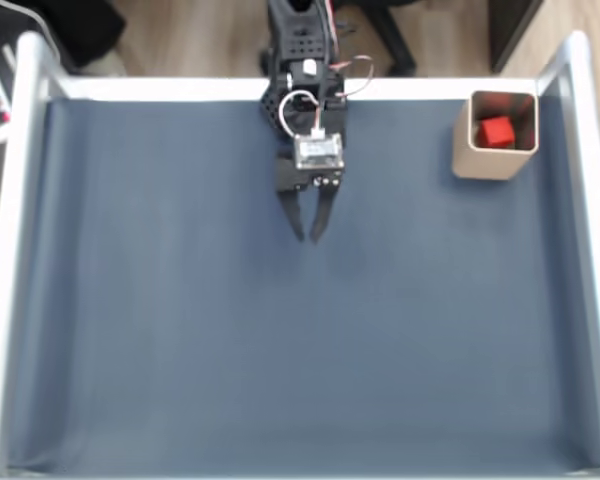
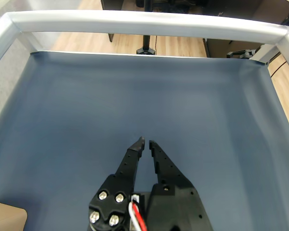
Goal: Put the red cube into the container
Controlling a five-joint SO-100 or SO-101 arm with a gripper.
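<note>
The red cube lies inside the container, a pale square open-topped tin at the back right corner of the blue mat in the fixed view. My black gripper hangs over the mat near the back middle, well to the left of the tin, pointing toward the front. Its fingers are slightly open with nothing between them. In the wrist view the gripper points across bare mat, and a tan corner of the container shows at the bottom left.
A blue mat covers the work area, bounded by a raised white frame on all sides. The arm's base stands at the back middle. Beyond the far rail are wooden floor and furniture legs.
</note>
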